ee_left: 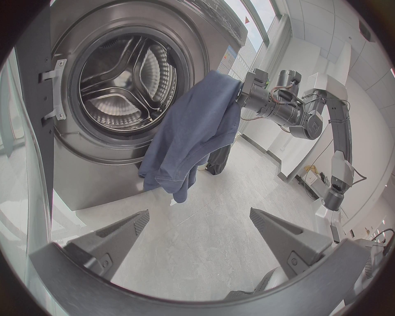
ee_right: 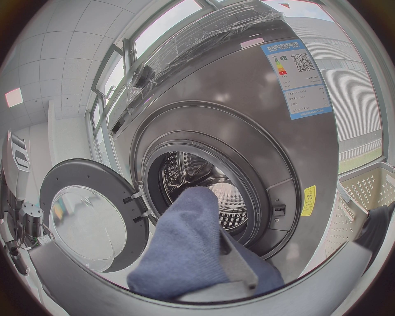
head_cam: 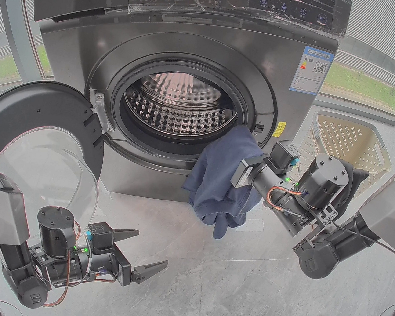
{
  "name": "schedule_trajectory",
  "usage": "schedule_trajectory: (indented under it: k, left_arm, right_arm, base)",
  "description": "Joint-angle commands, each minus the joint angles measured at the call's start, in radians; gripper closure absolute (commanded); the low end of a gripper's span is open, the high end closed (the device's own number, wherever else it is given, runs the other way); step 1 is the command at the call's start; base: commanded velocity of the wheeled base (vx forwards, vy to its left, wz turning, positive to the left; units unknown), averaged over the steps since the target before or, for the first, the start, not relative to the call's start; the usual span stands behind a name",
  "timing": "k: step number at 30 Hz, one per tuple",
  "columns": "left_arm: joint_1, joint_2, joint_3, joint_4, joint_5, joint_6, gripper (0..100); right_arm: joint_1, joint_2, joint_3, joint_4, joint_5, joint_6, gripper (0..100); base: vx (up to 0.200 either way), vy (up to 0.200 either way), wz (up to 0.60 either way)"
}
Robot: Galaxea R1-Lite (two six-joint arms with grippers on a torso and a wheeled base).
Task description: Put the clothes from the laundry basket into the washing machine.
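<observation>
The grey washing machine (head_cam: 187, 37) stands with its round door (head_cam: 37, 119) swung open to the left, and the steel drum (head_cam: 180, 102) looks empty. My right gripper (head_cam: 242, 170) is shut on a blue garment (head_cam: 220, 182), which hangs in front of the lower right rim of the opening and reaches down toward the floor. In the right wrist view the blue garment (ee_right: 185, 247) covers the gripper's fingers (ee_right: 236, 263), with the drum (ee_right: 205, 185) just beyond. My left gripper (head_cam: 152, 248) stands open low on the left, below the door, holding nothing. The left wrist view shows it (ee_left: 197, 216) facing the hanging garment (ee_left: 193, 127).
A beige laundry basket (head_cam: 350, 136) sits on the floor right of the machine, behind my right arm. A dark garment (head_cam: 357, 181) hangs over its near rim. Windows surround the machine. The pale floor in front is bare.
</observation>
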Motion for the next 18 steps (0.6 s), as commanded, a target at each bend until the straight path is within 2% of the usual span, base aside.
schedule_trajectory:
  k: [1,2,9,12,16,18]
  left_arm:
    - [-0.005,0.018,-0.025,0.000,0.002,0.000,0]
    - [-0.008,0.018,-0.042,-0.001,0.003,-0.002,0]
    - [-0.087,0.084,-0.271,0.003,0.014,-0.068,0]
    - [-0.110,0.126,-0.324,0.002,0.014,-0.080,0]
    - [-0.129,0.190,-0.396,0.002,0.014,-0.082,0]
    - [-0.131,0.210,-0.425,0.000,0.015,-0.082,0]
  right_arm:
    - [0.011,0.000,0.006,-0.002,0.000,0.000,100]
    - [0.017,-0.002,0.007,0.000,-0.001,0.000,100]
    - [0.042,0.000,0.003,0.001,-0.001,0.000,100]
    - [0.050,0.003,-0.004,0.003,-0.001,0.000,100]
    - [0.068,0.004,-0.004,0.004,-0.003,0.000,100]
    - [0.077,0.006,-0.010,0.006,-0.032,0.000,100]
  base:
    - [0.000,0.000,0.00]
    - [0.000,0.000,0.00]
    - [0.000,0.000,0.00]
    - [0.000,0.000,0.00]
    - [0.000,0.000,0.00]
    - [0.000,0.000,0.00]
